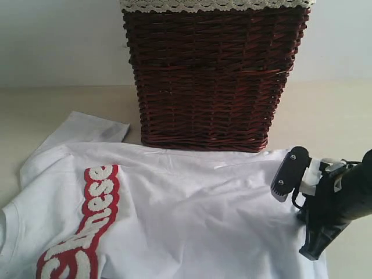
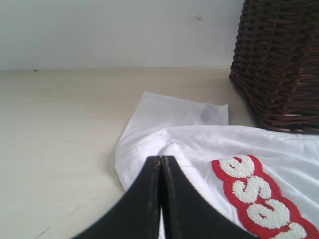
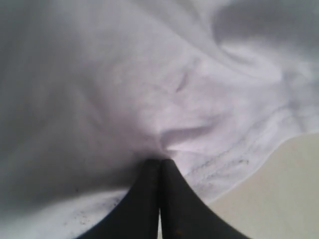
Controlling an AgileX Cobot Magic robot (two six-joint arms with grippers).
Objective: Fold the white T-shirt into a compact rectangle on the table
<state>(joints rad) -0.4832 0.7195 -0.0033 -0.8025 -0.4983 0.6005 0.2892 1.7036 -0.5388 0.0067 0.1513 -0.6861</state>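
The white T-shirt (image 1: 192,221) lies spread on the table (image 1: 46,110), its red-outlined lettering (image 1: 87,226) at the left and one sleeve (image 1: 87,131) pointing toward the back. My right gripper (image 1: 308,253) is down on the shirt's right edge. In the right wrist view it (image 3: 160,161) is shut, with the cloth (image 3: 149,99) puckered into its tips near the hem. My left gripper (image 2: 160,158) is also shut, holding nothing, well above the table, with the sleeve and the lettering (image 2: 259,199) beyond its tips. The left gripper does not show in the exterior view.
A dark brown wicker basket (image 1: 212,75) with a lace-trimmed liner (image 1: 215,4) stands right behind the shirt, also seen as the basket (image 2: 279,64) in the left wrist view. Bare table (image 2: 55,139) lies beside the sleeve and past the hem (image 3: 284,194).
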